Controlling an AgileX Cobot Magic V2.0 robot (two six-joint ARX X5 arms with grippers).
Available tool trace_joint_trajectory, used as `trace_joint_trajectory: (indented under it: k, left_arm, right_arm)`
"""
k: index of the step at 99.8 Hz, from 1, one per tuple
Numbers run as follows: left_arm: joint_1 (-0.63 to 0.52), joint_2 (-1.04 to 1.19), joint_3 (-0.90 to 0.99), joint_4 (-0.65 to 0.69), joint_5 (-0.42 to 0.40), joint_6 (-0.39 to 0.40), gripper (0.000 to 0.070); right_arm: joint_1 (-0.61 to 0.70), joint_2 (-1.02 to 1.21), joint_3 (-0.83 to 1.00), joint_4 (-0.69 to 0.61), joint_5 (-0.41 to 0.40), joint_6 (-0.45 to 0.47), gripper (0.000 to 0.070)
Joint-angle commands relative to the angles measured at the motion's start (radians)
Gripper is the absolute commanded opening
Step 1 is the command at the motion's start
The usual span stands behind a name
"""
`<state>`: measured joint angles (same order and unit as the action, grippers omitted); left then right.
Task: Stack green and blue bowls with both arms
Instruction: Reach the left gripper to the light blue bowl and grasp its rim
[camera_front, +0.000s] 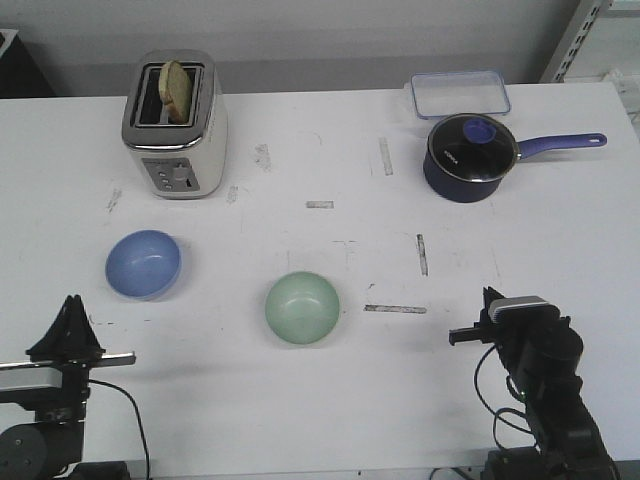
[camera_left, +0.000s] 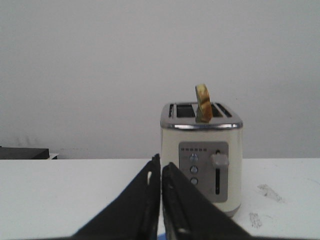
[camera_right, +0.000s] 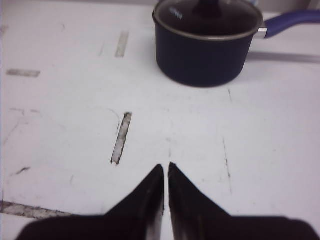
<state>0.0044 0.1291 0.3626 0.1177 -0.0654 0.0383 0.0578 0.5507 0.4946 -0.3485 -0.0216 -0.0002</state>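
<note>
Left gripper: black pincer fingers pressed together with only a hairline between them, grasping nothing; it sits at the table's near left corner, tips aimed toward the toaster.
Right gripper: black fingers likewise clenched on nothing, low over bare tabletop at the near right corner, tips aimed toward the saucepan.
Small glossy periwinkle-blue round bowl: upright on the table at about 1 o'clock from the left gripper, apart from it.
Small glossy pale mint-green round bowl: upright near the table's centre, at 4 o'clock from the blue bowl and well apart from it; at 9 o'clock from the right arm.
Cream and chrome two-slot toaster: at 12 o'clock from the blue bowl, a slice of bread standing in one slot.
Dark navy saucepan with glass lid: far right, its blue handle pointing to 3 o'clock.
Clear rectangular plastic container: just beyond the saucepan, at its 12 o'clock.
White scuffed table: worn tape marks scattered across its middle.
</note>
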Motion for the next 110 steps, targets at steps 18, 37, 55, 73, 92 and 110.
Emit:
trace_joint_trajectory:
  k: [18, 37, 55, 73, 92, 110]
  left_arm:
    - [0.002, 0.341, 0.464, -0.232, -0.007, 0.000, 0.0004]
    - [0.002, 0.603, 0.703, -0.344, -0.014, 0.003, 0.0178]
    - [0.023, 0.803, 0.773, -0.363, -0.016, -0.006, 0.0409]
    - [0.054, 0.970, 0.773, -0.430, -0.016, -0.051, 0.0603]
    - [0.122, 1.161, 0.773, -0.561, -0.016, -0.052, 0.0603]
    - [0.154, 1.316, 0.773, -0.650, -0.013, -0.061, 0.0601]
  right_arm:
    - [0.000, 0.021, -0.003, 0.012, 0.003, -0.001, 0.0001]
    - [0.000, 0.027, -0.003, 0.012, 0.003, -0.017, 0.0001]
    - [0.000, 0.027, -0.003, 0.012, 0.003, -0.024, 0.0001]
    - [0.000, 0.027, -0.003, 0.011, 0.003, -0.027, 0.0001]
    - [0.000, 0.027, -0.003, 0.011, 0.003, -0.027, 0.0001]
    - [0.000, 0.027, -0.003, 0.011, 0.003, -0.027, 0.0001]
